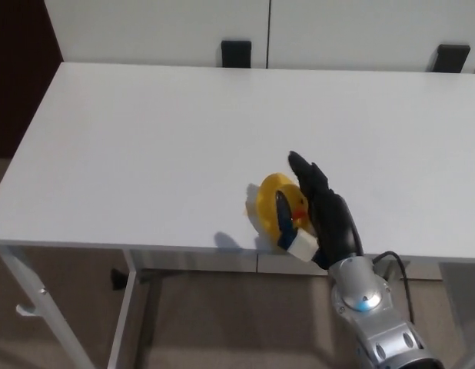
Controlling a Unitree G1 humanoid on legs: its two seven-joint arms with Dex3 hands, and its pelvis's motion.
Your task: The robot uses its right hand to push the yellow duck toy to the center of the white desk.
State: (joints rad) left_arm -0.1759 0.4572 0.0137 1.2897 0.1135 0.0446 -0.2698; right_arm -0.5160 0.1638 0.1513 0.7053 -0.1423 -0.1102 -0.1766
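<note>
Head view, noted left to right.

Left: white desk surface bare on this side. Left hand not visible.

Middle: yellow duck toy sits near the front edge of the desk, a little right of the middle of the visible top and well short of the centre in depth. A small shadow lies on the desk just to its left. A patch of orange shows on the side toward the hand; it looks like the beak, not certain.

Right: right hand comes up from below the front edge, laid flat against the duck's right flank, fingers extended and pointing away from the robot. Thumb, dark with a white block at its base, lies over the duck. The hand is open and holds nothing; contact is a side press, not a grasp.

Judgement: push in progress, target not reached.

Risks:
- Duck is rounded; pressure off its middle could make it spin or roll away from the palm.
- Contact is on the right flank only, so the push may carry it leftward along the front edge instead of inward; it could tip off the desk.
- Thumb over the duck could topple it.
</note>
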